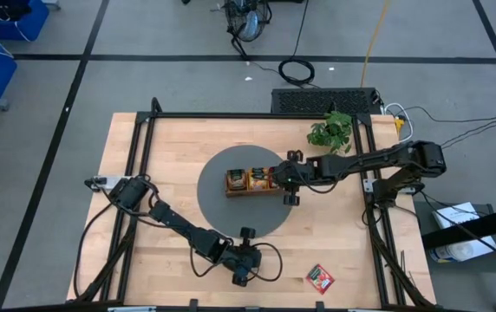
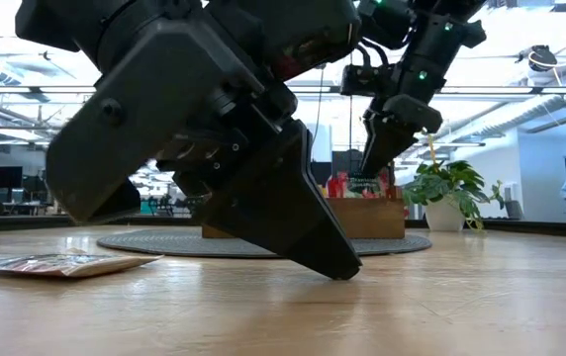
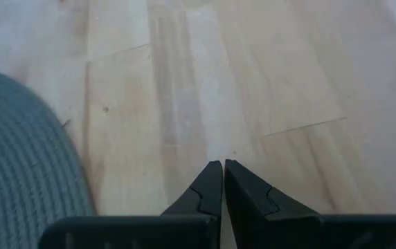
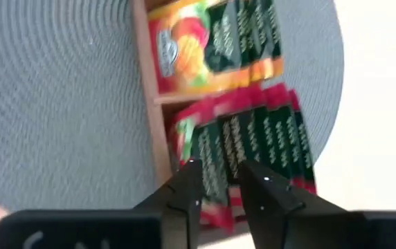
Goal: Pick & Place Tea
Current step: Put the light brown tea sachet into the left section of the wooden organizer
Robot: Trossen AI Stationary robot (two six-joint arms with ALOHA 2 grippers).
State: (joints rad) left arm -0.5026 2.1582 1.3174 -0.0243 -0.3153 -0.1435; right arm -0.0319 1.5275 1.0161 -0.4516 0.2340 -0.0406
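Observation:
The wooden tray (image 1: 250,182) stands on a round grey mat (image 1: 218,204). Its right end compartment holds red tea sachets (image 4: 253,145) standing on edge, and the compartment beside it holds orange ones (image 4: 212,48). My right gripper (image 4: 219,181) hangs open over the red sachets, pointing steeply down; the low view shows it (image 2: 380,163) above the tray (image 2: 362,220). One red sachet (image 1: 320,278) lies flat on the wood near the front edge. My left gripper (image 1: 241,276) is shut, low over the bare table to the left of that sachet. My right gripper's fingertips (image 4: 187,173) stand just over the tops of the red sachets; I cannot tell whether they touch them. My left gripper's shut tip (image 2: 347,273) slants down to the tabletop; I cannot tell whether it touches the wood.
A potted plant (image 1: 331,132) stands at the far right of the table, behind the right arm. Black frame rails (image 1: 135,173) run along the table's sides. Bare wood lies around the mat (image 3: 18,159) near the left gripper.

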